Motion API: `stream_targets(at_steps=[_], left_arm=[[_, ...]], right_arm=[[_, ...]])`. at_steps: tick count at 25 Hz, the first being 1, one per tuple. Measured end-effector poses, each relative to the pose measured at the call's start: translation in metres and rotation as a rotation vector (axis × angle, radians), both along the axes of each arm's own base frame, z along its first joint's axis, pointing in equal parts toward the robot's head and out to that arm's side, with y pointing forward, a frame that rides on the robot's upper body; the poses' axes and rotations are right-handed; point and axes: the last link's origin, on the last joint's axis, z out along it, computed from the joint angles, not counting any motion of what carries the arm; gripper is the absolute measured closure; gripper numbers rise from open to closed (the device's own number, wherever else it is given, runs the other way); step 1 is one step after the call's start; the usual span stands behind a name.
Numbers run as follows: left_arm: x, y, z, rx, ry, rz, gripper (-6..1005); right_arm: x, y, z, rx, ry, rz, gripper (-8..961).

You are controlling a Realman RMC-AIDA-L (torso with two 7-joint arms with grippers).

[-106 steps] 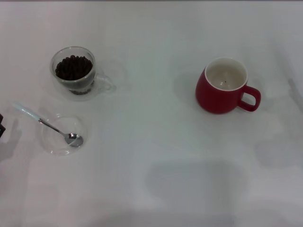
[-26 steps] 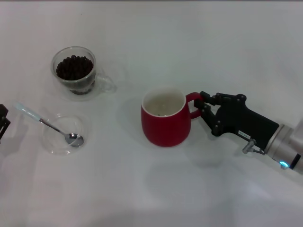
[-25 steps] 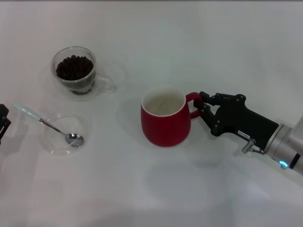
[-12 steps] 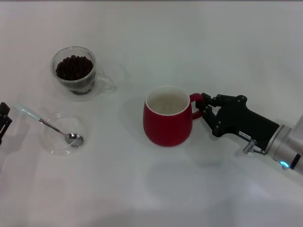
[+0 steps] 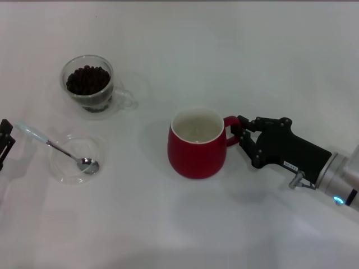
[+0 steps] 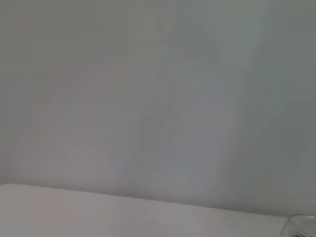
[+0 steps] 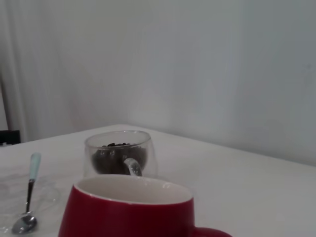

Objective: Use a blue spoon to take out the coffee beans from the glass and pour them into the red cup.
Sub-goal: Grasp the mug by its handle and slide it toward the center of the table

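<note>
Holding the loop handle of the red cup (image 5: 197,144), the right gripper (image 5: 243,136) reaches in from the right side of the white table (image 5: 224,50). Its black fingers (image 5: 247,124) pinch the handle between them. The red cup stands upright near the middle of the table, and its white inside looks bare.

The glass (image 5: 88,83) sits far to the left and toward the back, well apart from the red cup. It is full of dark coffee beans (image 5: 87,78), and its little clear handle points to the right.

Nearer the front on the left lies a flat clear saucer (image 5: 77,159). The blue spoon (image 5: 58,148) rests on it, with the shiny bowl inside the saucer and the pale blue handle sticking out past the rim toward the left edge.

The left gripper (image 5: 4,140) peeks in at the left edge, just beside the spoon's handle tip. You cannot tell how its fingers stand.

Lots of open table lies between the red cup and the glass, and along the front and back.
</note>
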Motion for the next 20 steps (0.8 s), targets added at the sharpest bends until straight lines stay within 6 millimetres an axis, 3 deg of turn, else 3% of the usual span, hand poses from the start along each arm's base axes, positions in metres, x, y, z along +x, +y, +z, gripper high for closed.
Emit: stream_targets(at_steps=[20], left_arm=[[0.003, 0.001, -0.001, -0.007, -0.004, -0.021, 141]], right_arm=[[0.005, -0.015, -0.002, -0.012, -0.059, 0.077, 802]])
